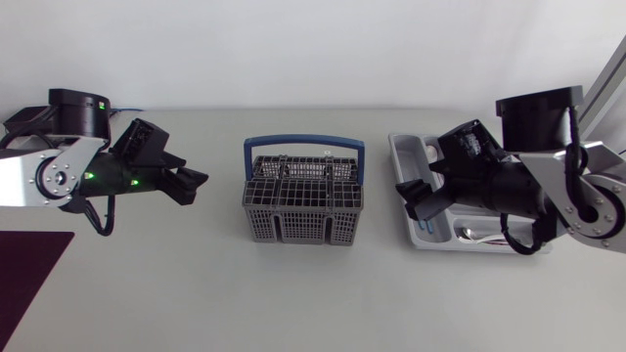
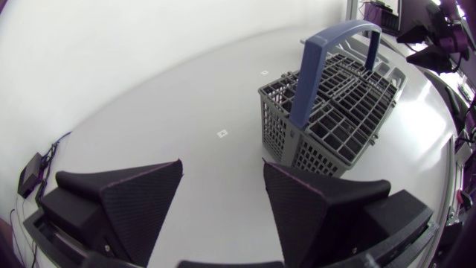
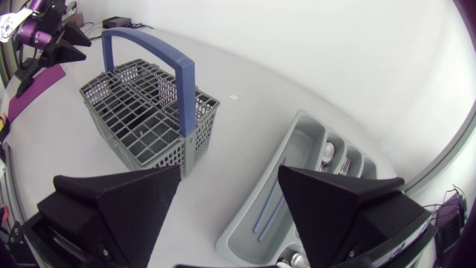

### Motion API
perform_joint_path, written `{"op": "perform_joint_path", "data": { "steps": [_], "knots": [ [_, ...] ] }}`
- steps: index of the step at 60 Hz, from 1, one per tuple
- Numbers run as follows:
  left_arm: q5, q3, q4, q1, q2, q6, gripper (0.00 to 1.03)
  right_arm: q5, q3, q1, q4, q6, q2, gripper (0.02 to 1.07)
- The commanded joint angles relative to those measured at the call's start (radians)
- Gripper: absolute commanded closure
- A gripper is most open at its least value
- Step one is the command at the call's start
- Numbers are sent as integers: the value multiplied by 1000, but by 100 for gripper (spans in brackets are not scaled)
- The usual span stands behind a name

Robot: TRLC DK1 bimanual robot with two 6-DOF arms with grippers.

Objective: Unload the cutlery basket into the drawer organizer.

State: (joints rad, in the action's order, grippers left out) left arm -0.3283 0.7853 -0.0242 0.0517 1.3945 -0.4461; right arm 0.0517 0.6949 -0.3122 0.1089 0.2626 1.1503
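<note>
The grey mesh cutlery basket (image 1: 303,196) with a blue handle (image 1: 303,145) stands upright at mid-table; no cutlery sticks out above its rim. The grey drawer organizer (image 1: 399,147) lies to its right, partly under my right arm. It holds blue-handled pieces (image 3: 268,210) in the long slot and spoons (image 3: 327,153) in the cross slots. My left gripper (image 1: 194,186) hovers left of the basket (image 2: 335,112), open and empty (image 2: 223,201). My right gripper (image 1: 409,200) hangs over the organizer's (image 3: 297,149) near-left edge, open and empty (image 3: 229,208), facing the basket (image 3: 149,119).
A dark purple mat (image 1: 29,269) lies at the table's front left corner. Bare table surface separates each gripper from the basket and runs along the front.
</note>
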Motion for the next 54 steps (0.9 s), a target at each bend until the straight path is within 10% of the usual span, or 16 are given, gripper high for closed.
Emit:
{"op": "perform_joint_path", "data": {
  "steps": [1, 54],
  "knots": [
    [-3, -54, 3, -12, -51, 23, 5, -13, -38, -8, 9, 15, -43, 7],
    [48, -348, 38, -98, -608, 173, 5, -220, -225, 51, 80, 50, -523, 7]
  ]
}}
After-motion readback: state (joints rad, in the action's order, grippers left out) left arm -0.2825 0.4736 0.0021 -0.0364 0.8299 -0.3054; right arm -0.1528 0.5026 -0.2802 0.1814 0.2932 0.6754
